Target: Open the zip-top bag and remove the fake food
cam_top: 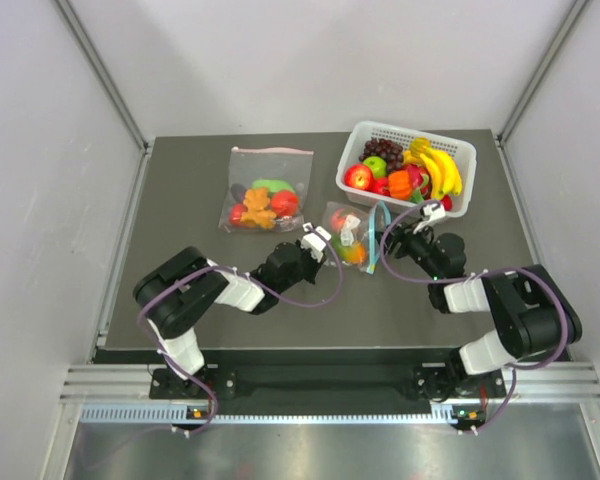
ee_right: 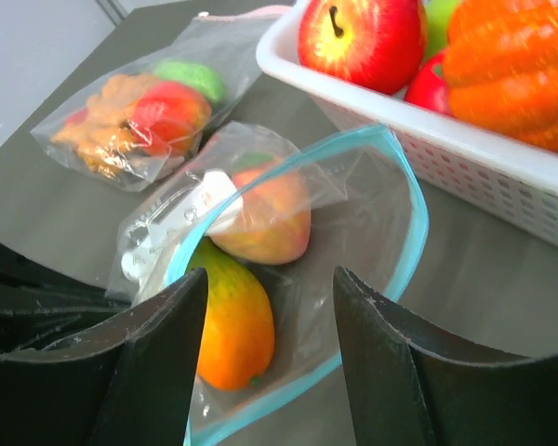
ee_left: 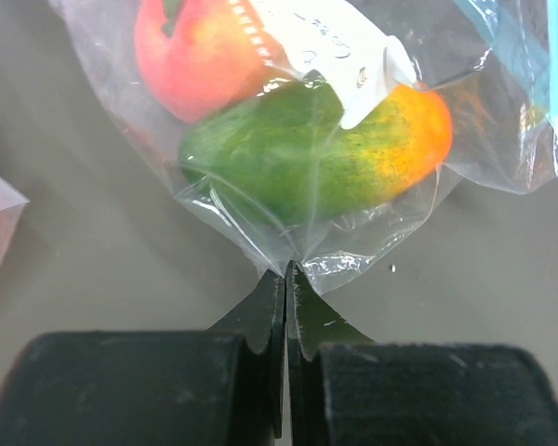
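**Bag mouth open, food not yet out**

The left gripper [ee_left: 286, 279] is clenched on a fold of film at the closed end of the zip-top bag [ee_left: 391, 218], its jaws pressed together with only the plastic between them. The right gripper [ee_right: 270, 279] is released, its jaws spread wide and aimed at the bag's mouth from the right. Whether a fingertip is inside the rim I cannot tell.

The bag lies near the middle of the desk [ee_left: 93, 251], between the two grippers, with its closed end to the left and its mouth to the right. Its teal zip strip [ee_right: 414, 232] stands apart in a rounded loop, so the opening step looks done. The fake food [ee_left: 316, 158] is all inside. A green-to-orange piece [ee_right: 232, 325] lies nearest the mouth, and a peach-red piece [ee_right: 265, 218] touches it just beyond.

The step in hand, as I judge it, is the removal. The next move calls for the right gripper to enter through the loop and close across the green-to-orange piece's narrow width while the left one anchors the bag. The glossy surface may slip, and loose film could get pinched along with it.

Farther out, a white basket [ee_right: 502, 177] of other fruit sits just far-right of the bag, and a larger bag [ee_right: 121, 121] lies to the far left.
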Controlling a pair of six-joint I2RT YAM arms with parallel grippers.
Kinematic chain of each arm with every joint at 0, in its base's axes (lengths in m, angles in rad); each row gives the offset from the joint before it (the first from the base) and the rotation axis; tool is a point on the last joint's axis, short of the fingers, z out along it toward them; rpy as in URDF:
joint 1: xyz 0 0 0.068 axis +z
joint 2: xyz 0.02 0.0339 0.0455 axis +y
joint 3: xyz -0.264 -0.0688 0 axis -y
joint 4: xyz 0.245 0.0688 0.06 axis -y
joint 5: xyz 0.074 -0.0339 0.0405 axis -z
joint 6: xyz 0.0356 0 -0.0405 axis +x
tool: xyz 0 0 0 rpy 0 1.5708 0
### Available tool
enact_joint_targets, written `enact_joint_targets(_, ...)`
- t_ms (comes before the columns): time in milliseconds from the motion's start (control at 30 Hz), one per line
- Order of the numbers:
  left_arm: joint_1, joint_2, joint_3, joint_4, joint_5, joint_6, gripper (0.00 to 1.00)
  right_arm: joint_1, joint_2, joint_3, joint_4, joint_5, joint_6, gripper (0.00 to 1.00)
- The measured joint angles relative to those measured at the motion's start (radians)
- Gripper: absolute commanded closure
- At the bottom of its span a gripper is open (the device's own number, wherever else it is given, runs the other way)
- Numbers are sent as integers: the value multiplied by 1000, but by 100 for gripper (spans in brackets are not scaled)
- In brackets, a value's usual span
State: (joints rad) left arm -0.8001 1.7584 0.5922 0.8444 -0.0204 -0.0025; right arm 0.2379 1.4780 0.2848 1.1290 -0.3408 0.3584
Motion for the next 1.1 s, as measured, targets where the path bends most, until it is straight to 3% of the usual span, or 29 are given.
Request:
enact_joint_targets(333, 30, 56, 24, 9, 69, 28, 100, 29, 160, 101, -10, -61, -52, 43)
enact_joint_targets(1100, 97, 101, 33, 93, 114, 19, 100, 194, 165, 101, -160, -31, -166, 28)
